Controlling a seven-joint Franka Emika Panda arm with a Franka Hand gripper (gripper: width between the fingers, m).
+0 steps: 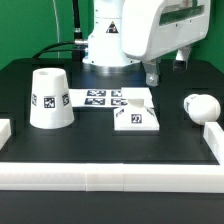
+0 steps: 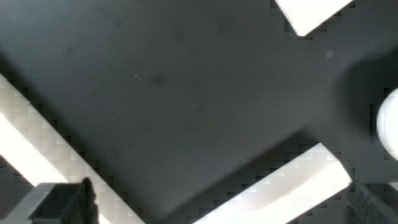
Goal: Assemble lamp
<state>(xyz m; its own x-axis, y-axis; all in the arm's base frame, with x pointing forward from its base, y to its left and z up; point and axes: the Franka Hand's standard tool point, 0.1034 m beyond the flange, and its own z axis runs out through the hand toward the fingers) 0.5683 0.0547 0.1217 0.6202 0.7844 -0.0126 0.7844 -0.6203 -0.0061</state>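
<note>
Jaws hang empty above the desk point(image 1: 20, 75), behind the base, touching no part; gap wide open: the wrist view shows two dark fingertips, spread apart.

Nearest is the front rail point(image 1: 110, 176). Behind it sit three loose parts, well apart from each other:
- shade point(image 1: 50, 98) at the exterior view's left; upright, wide end down, open narrow end up, long axis vertical
- base point(image 1: 135, 115) near the middle; lying flat, tag up, one flat side toward the camera
- bulb point(image 1: 200, 106) at the exterior view's right, near the side rail; on its side, long axis roughly across the view, round head toward the right

Marker board point(image 1: 100, 98) lies just behind the base; arm point(image 1: 130, 30) is farthest.

Judgement: early step, nothing joined or grasped. Next move likely calls for lowering onto one part, probably base or bulb, with the jaws lined across its narrow width; the bulb would need standing up before it goes into the base.
</note>
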